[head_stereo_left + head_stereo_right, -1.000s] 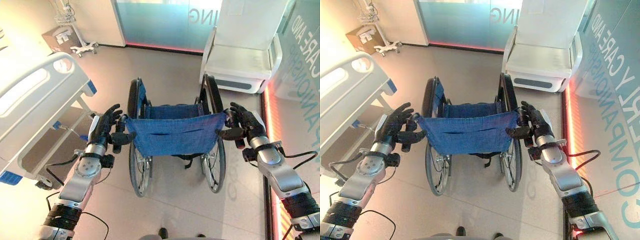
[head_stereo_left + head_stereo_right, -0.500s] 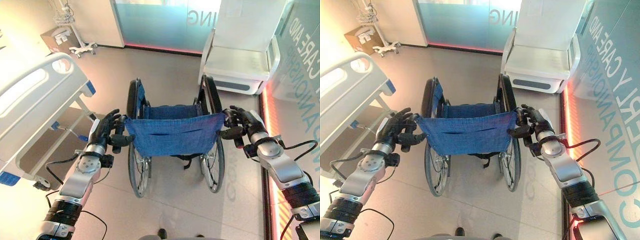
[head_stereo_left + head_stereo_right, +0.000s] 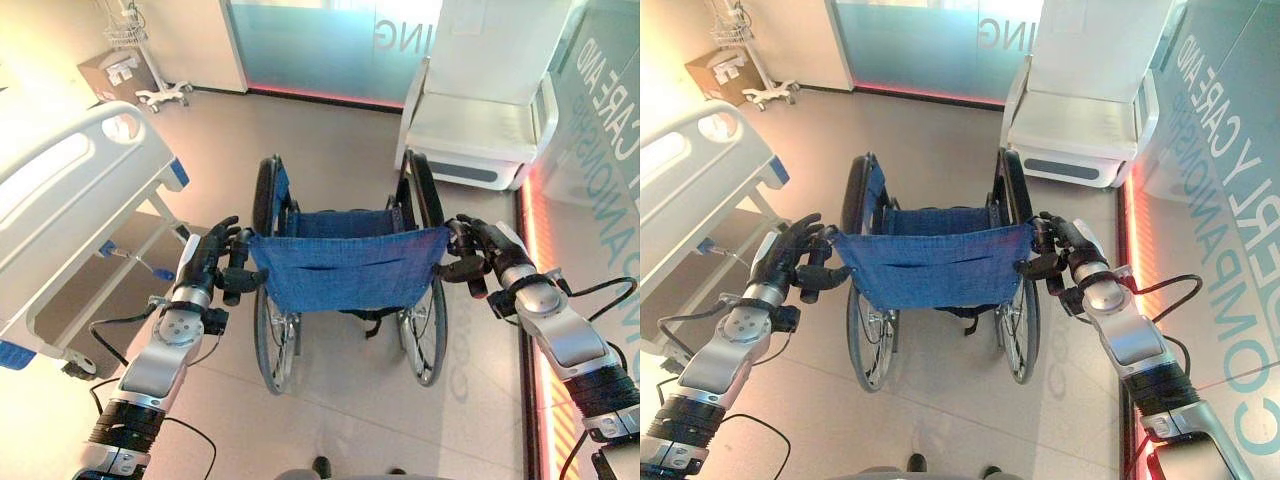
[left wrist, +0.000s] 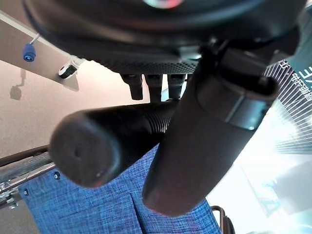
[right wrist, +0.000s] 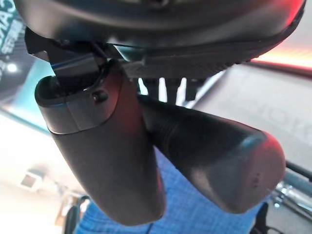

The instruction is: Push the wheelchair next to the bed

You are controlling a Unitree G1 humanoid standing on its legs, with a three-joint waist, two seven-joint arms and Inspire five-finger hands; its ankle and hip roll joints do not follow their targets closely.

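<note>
Blue cloth forms the backrest of the wheelchair (image 3: pixel 345 270), which stands at the centre of the floor, facing twelve o'clock, its two large wheels either side of the seat. The left robot hand (image 3: pixel 208 262) sits at nine o'clock from the backrest, its fingers and thumb open round the left push handle (image 4: pixel 109 141); the left wrist view shows the ribbed black grip lying between the thumb and the row of fingers. The right robot hand (image 3: pixel 485 250) sits at three o'clock from the backrest, likewise open round the right push handle (image 5: pixel 214 146), with the thumb across the near side of the grip.

The bed (image 3: pixel 70 200), white with blue corner pieces, lies at ten o'clock from the wheelchair, near its left wheel but apart from it. A white reclining chair (image 3: pixel 490 110) stands at one o'clock, just beyond the wheelchair's right wheel. At eleven o'clock, well apart by the wall, are a cardboard box (image 3: pixel 115 72) and a white wheeled stand (image 3: pixel 160 92).
</note>
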